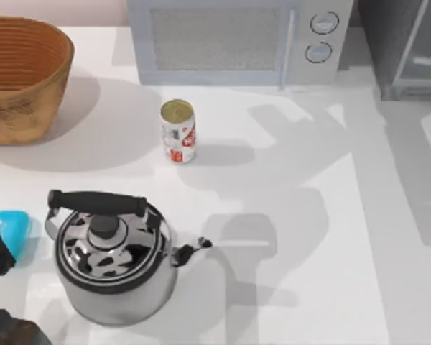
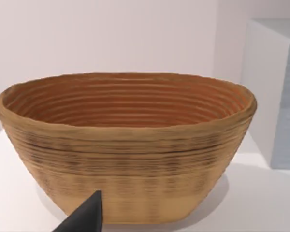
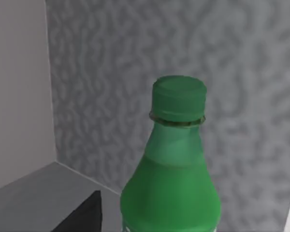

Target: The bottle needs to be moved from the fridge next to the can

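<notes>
Green bottle (image 3: 171, 183) upright inside the fridge (image 3: 135, 58), close before the right end effector, grip state unclear.

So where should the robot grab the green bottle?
Probably around the green bottle body just below the narrow neck, coming in level from the fridge's open front: it stands upright, and the rounded sides suit a squeeze better than the small cap.

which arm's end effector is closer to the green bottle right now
Right. The right wrist view looks straight at the bottle inside the fridge, close up. The left wrist view faces the wicker basket at the table's far left.
</notes>
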